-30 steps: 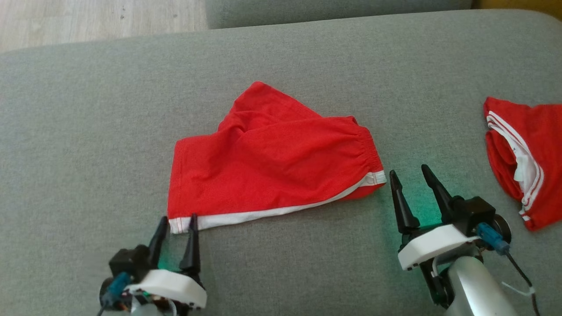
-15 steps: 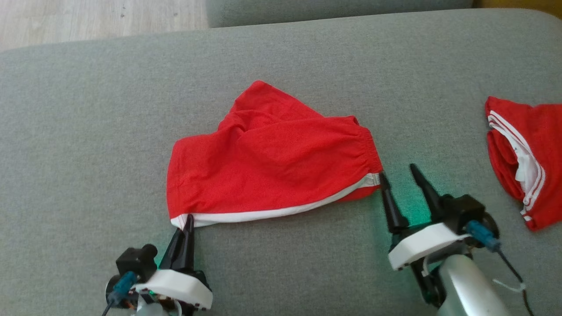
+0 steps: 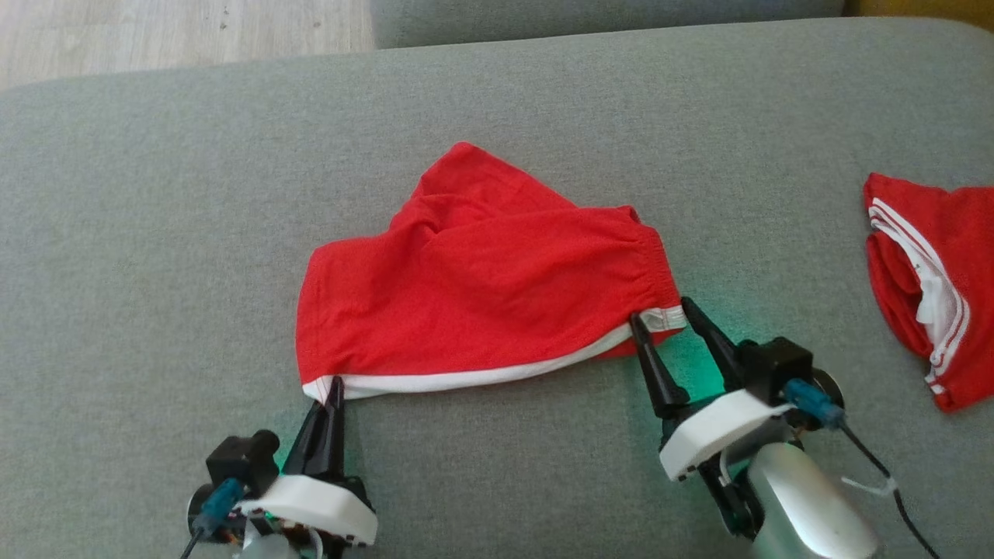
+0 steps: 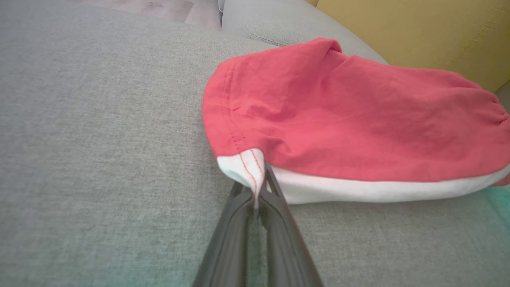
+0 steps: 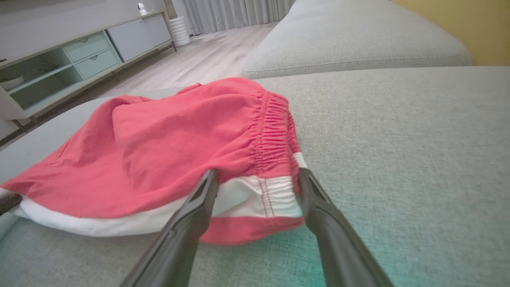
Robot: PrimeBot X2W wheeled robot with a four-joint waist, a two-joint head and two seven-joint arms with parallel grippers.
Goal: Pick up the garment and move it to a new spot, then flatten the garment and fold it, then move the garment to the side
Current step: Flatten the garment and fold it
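My left end effector (image 3: 334,384) is clamped shut on the white hem corner of the red shorts (image 3: 481,287); my right end effector (image 3: 661,309) stands wide open, fingers straddling the waistband corner. The shorts lie mid-cushion on the grey sofa (image 3: 155,233).

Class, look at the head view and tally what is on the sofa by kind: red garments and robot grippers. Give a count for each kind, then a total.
Red garments: 2 (shorts in the middle, second red garment at the right edge)
Grippers: 2 (left gripper, right gripper)
Total: 4
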